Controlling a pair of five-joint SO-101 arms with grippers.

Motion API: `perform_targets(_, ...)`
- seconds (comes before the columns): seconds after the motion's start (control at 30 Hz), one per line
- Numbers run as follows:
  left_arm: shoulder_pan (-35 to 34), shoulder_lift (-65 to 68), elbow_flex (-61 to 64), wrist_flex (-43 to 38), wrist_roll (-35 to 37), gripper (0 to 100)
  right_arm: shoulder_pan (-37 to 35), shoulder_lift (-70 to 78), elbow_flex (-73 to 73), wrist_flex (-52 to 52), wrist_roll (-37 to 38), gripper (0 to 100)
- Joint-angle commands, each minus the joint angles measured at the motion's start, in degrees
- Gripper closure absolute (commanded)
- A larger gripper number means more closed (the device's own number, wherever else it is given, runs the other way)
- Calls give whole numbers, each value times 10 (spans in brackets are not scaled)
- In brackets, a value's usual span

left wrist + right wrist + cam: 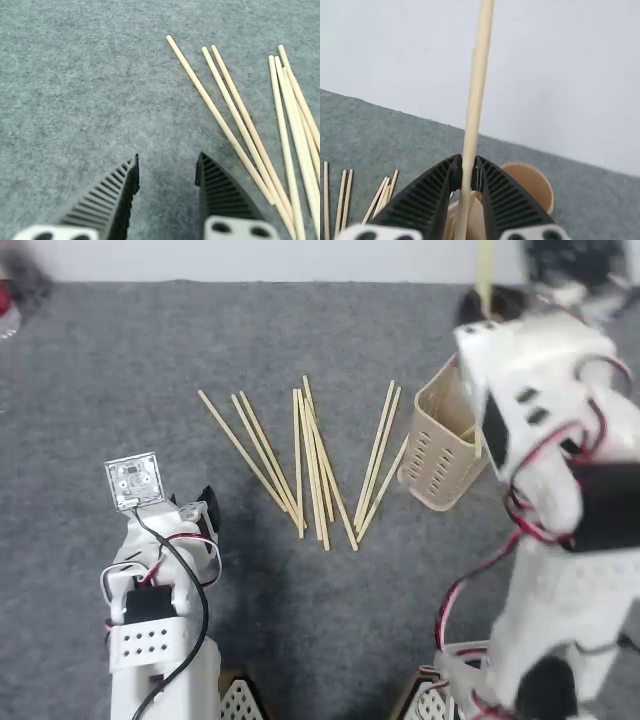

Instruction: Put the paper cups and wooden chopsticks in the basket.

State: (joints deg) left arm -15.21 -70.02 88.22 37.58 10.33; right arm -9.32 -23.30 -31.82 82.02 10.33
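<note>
- The grey mat (300,640) covers the table, and everything stands or lies on it.
- The right arm (560,570) rises at the mat's right side and leans over the basket, hiding part of its mouth.
- The left arm (155,640) sits at the near left, well apart from the basket.
- The basket (432,455), beige with slotted walls, stands right of the middle, under the right arm.
- The loose chopsticks (310,460) lie fanned out on the mat between the two arms. Several cross one another, and the rightmost ends just beside the basket's wall.
- The left gripper (167,170) hangs low over bare mat with its jaws spread and nothing between them. The nearest loose chopsticks (235,120) lie just beside it.
- The right gripper (467,170) is clamped on the held chopstick (476,90), which stands nearly upright above the fingers.
- A round beige rim (530,182) shows just past those fingers; whether it is a cup or the basket I cannot tell.
</note>
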Motion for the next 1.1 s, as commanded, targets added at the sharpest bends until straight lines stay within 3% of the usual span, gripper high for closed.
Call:
perform_targets(0.0,3,-9,-3,-11,-3,816,8,-94,126,-50,-16,991)
perform_targets(0.2,3,-9,-2,-11,-3,816,15,-256,452,-365,0,991)
perform_targets(0.3,3,-9,-2,-11,-4,816,15,-283,549,-492,33,991)
perform_targets(0.57,3,-9,-2,-13,-4,816,20,-230,566,-540,25,991)
perform_targets(0.87,4,-9,-2,-14,-4,816,44,-224,707,-603,23,985)
perform_targets(1.07,4,-9,-2,-14,-4,816,22,-283,736,-567,25,756)
